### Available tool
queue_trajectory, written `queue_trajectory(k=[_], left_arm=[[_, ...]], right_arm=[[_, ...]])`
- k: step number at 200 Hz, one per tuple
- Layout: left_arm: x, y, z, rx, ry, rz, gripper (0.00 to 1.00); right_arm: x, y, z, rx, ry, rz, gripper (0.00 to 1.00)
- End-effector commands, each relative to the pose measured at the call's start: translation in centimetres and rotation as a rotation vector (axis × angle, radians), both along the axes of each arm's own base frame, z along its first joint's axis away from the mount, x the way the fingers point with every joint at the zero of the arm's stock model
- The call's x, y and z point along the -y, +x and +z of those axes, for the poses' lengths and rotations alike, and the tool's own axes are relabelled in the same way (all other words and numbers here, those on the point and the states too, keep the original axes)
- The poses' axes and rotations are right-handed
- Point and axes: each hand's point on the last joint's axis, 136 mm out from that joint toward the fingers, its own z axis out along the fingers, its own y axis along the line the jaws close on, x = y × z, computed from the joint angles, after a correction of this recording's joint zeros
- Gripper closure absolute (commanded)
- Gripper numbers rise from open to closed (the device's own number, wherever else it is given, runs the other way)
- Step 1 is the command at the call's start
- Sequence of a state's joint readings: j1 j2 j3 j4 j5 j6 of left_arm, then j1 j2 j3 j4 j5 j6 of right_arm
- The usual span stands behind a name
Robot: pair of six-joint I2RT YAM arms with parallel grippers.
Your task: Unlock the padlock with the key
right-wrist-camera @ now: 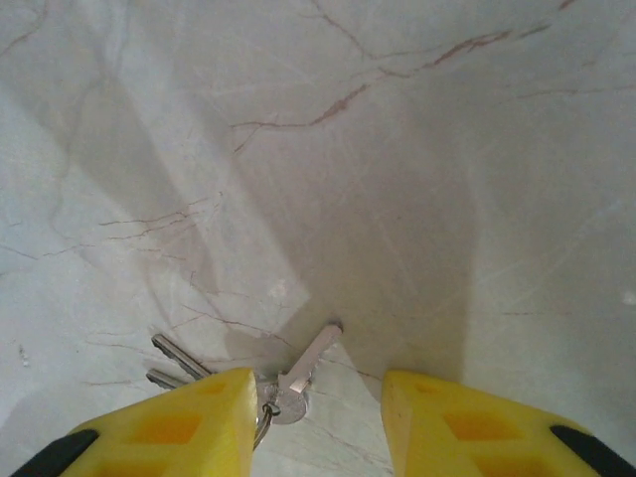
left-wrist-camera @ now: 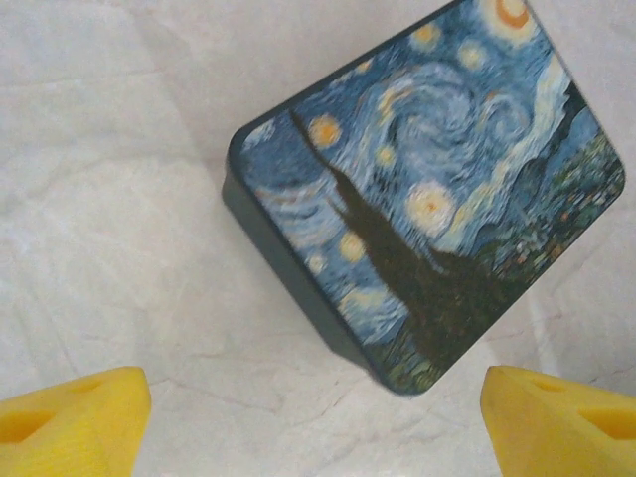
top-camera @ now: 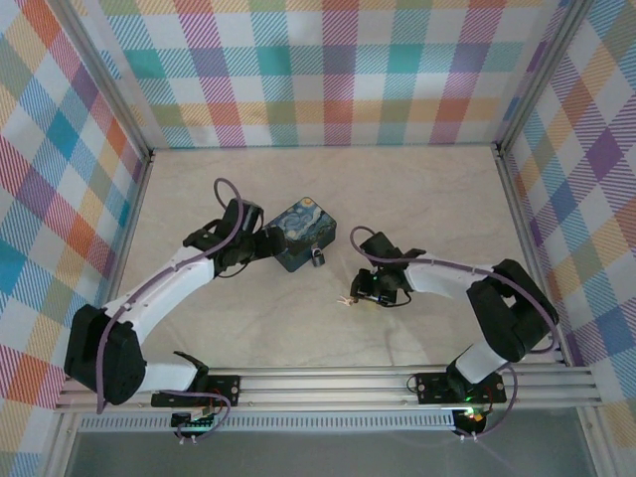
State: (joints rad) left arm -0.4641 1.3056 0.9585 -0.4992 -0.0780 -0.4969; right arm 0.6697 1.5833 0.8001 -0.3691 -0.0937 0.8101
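Note:
The silvery key [right-wrist-camera: 310, 360] lies flat on the marble table, on a ring with two other keys [right-wrist-camera: 177, 359]. My right gripper [right-wrist-camera: 318, 422] stands open straddling it, the left finger [right-wrist-camera: 189, 427] over the ring and the right finger [right-wrist-camera: 467, 427] apart from the blade. From above, the key bunch [top-camera: 347, 300] pokes out just left of my right gripper [top-camera: 361, 294]. The small dark padlock [top-camera: 317, 256] hangs at the near right side of the starry-night box [top-camera: 303, 232]. My left gripper [top-camera: 266, 244] is open at the box's left side, its yellow fingertips [left-wrist-camera: 70, 422] wide apart, near a corner of the box [left-wrist-camera: 427, 189].
Plaid walls with aluminium posts [top-camera: 149, 154] enclose the table on three sides. Bare marble [top-camera: 417, 199] stretches behind and to the right of the box. A metal rail [top-camera: 328, 383] runs along the near edge by the arm bases.

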Motion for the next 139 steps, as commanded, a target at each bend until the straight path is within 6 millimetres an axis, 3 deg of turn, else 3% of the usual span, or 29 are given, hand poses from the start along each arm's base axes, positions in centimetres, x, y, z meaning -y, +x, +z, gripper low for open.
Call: queue_trajectory(k=[1, 43, 100, 139], left_arm=[[-0.1, -1.3, 0.3, -0.004, -0.007, -0.018, 0.13], [-0.1, -1.7, 0.9, 0.02, 0.016, -0.035, 0.13], [0.5, -2.1, 0.6, 0.023, 0.016, -0.066, 0.13], [0.6, -2.3, 1.0, 0.033, 0.015, -0.077, 0.13]], right_arm=[[-2.0, 0.6, -1.3, 0.003, -0.011, 0.016, 0.62], [-3.6, -0.1, -2.0, -0.021, -0.091, 0.058, 0.68], [-5.4, -1.3, -2.9, -0.04, -0.173, 0.071, 0.68], [-5.9, -0.5, -1.4, 0.004, -0.177, 0.042, 0.63]])
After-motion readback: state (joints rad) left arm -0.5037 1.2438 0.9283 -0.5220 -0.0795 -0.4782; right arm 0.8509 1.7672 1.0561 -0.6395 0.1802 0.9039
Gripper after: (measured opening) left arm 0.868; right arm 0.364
